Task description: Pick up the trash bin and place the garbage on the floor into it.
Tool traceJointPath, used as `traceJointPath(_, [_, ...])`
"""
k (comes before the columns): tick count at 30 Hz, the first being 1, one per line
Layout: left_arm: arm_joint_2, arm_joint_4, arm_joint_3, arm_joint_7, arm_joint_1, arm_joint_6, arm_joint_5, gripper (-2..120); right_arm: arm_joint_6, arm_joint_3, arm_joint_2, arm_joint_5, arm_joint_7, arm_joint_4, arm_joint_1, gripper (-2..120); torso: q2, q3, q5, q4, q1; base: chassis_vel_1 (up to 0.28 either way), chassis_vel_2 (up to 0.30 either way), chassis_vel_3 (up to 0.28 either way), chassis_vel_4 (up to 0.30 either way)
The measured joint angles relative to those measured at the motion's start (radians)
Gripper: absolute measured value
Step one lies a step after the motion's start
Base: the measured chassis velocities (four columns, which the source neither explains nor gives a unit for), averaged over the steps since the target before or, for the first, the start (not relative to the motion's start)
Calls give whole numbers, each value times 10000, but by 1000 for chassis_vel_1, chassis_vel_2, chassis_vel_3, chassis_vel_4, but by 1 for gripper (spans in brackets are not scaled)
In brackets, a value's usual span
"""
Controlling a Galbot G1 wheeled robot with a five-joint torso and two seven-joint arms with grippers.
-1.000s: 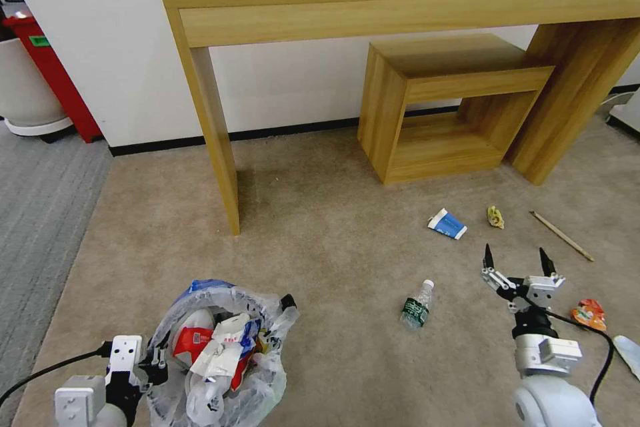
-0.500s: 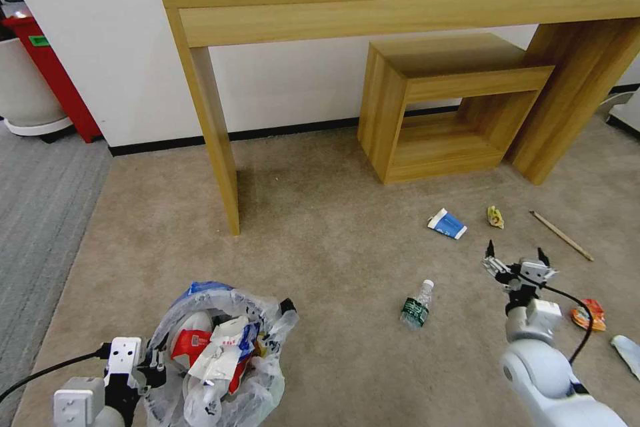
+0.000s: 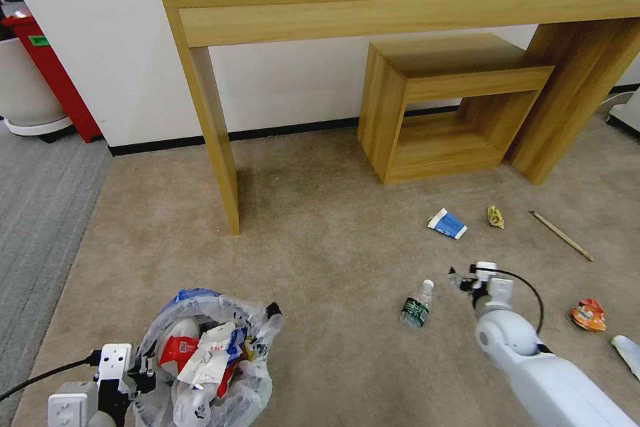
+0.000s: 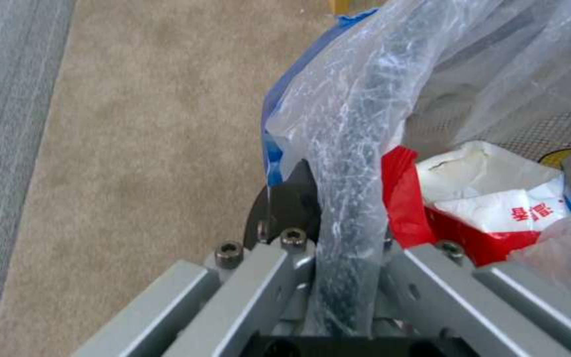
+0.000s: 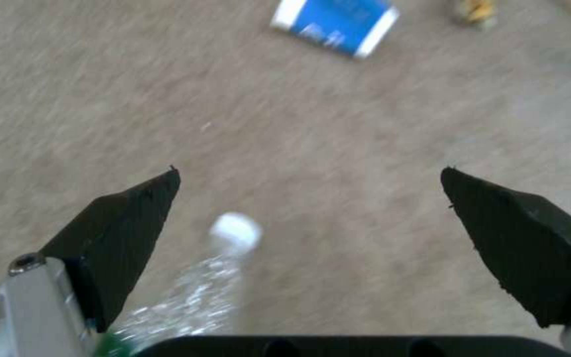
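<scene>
Left hand on the bin, right hand over the bottle

The left hand (image 4: 338, 258) is pinched onto the bag-covered rim of the trash bin (image 3: 207, 360), held low at the robot's left and stuffed with wrappers. The right hand (image 5: 312, 218) is spread wide to the right of the clear bottle (image 3: 418, 305) lying on the beige carpet (image 3: 320, 227). Farther out lie a blue-white carton (image 3: 447, 223), yellow scrap (image 3: 495, 217), wooden stick (image 3: 561, 235) and orange wrapper (image 3: 588, 314).

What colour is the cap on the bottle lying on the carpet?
White; the bottle cap shows best in the right wrist view.
</scene>
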Motion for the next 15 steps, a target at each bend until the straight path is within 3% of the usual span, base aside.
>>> traceJointPath(9, [-24,148,87,-77,-51,0,-37,0,-483,-260,711,-301,-56,-690,360,100,0,0,0,1,0,0,0,0,0])
traceJointPath(15, [-29,177,149,-87,-81,-8,-99,0,-1254,-290,1132,325,349,-1087,311,100,0,0,3,-1,0,0,0,0,0])
